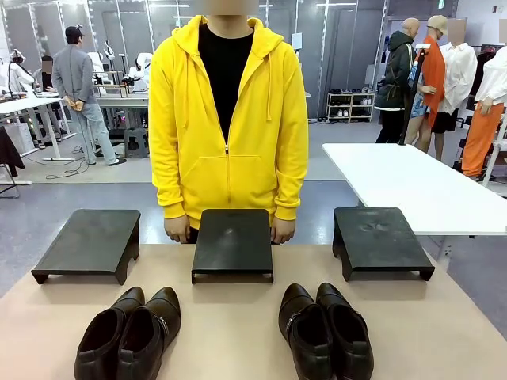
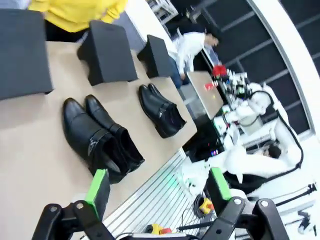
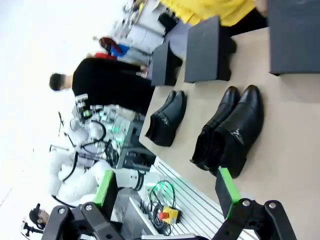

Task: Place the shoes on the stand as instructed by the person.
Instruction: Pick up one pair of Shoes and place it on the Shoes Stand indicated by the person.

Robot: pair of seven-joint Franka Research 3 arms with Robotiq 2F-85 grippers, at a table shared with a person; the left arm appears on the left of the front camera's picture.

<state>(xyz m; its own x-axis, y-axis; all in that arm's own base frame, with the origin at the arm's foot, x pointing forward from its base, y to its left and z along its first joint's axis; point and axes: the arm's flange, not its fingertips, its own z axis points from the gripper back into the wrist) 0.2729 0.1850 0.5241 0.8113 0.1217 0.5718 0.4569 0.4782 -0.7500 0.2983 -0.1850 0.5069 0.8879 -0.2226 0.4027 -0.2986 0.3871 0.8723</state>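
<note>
Wide-spread left fingers (image 2: pixel 98 186), nothing between the green pads, raised close to the near edge of the surface (image 2: pixel 30 145). Just beyond them on the tan top, the dark brown pair (image 2: pixel 97 135), the two shoes side by side and touching, toes toward the stands. On the other side, wide-spread right fingers (image 3: pixel 224 189), likewise empty, raised by the near edge, with the black pair (image 3: pixel 229 131) closest below. From the front, dark brown pair at near left and black pair at near right, well apart, with bare surface between. Farther back, three low black stands in a row: left stand (image 1: pixel 89 240), middle stand (image 1: pixel 233 240), right stand (image 1: pixel 382 236), both pairs lying in front of them. At the far edge, the person (image 1: pixel 228 127) in a yellow hoodie, standing behind the middle stand, arms down, hands (image 1: pixel 177 229) at either side of it.
</note>
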